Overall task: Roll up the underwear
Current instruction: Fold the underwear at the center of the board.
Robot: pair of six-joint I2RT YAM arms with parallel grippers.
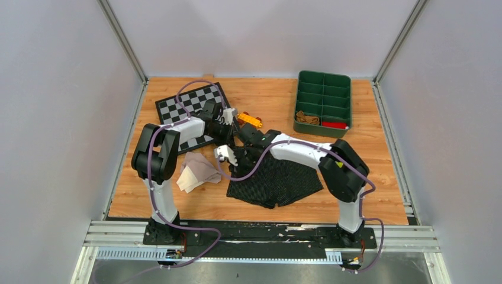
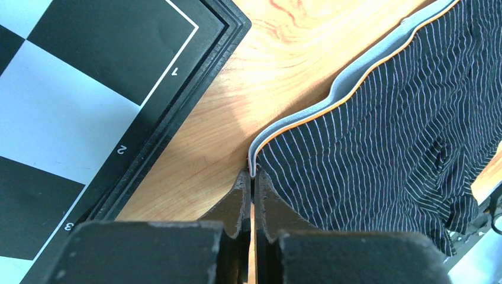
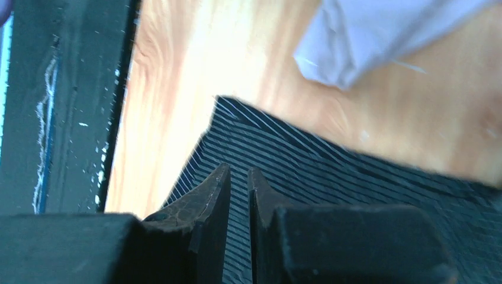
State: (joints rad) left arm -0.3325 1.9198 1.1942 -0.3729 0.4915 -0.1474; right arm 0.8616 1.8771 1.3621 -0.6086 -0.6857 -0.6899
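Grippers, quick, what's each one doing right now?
Left gripper: closed, pinching the black underwear at its waistband corner.
Right gripper: jaws nearly together at the same garment's edge; grip cannot be told.

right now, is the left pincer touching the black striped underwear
Touching. The left wrist view shows the left pincer shut on the corner of the grey waistband of the black striped underwear.

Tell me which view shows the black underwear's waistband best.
Left wrist: the grey waistband edges the black underwear, its corner at the left gripper. The top view hides it under the arms; the right wrist shows only striped cloth.
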